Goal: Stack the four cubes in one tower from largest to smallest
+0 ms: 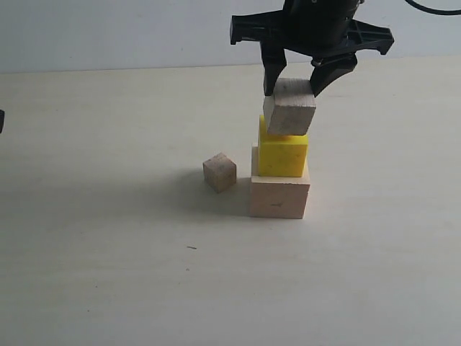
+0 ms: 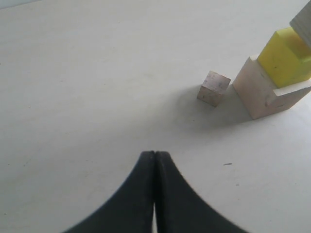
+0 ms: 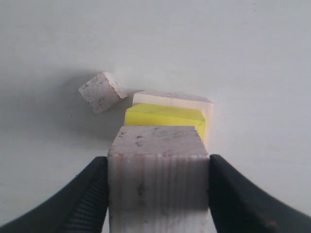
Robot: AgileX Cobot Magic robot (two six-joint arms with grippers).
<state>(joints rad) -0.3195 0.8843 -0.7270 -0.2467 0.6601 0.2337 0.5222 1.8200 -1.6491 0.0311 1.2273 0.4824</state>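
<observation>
Right gripper (image 1: 293, 90) clamps tan cube (image 1: 289, 108) — tilted over yellow cube (image 1: 282, 153); pale tabletop (image 1: 108, 252), white wall (image 1: 108, 36).

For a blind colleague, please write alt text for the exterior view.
A black claw holds a tan wooden cube, slightly tilted, right over a yellow cube that sits on a larger pale cube. A smaller tan cube stands beside them on the light table.
</observation>
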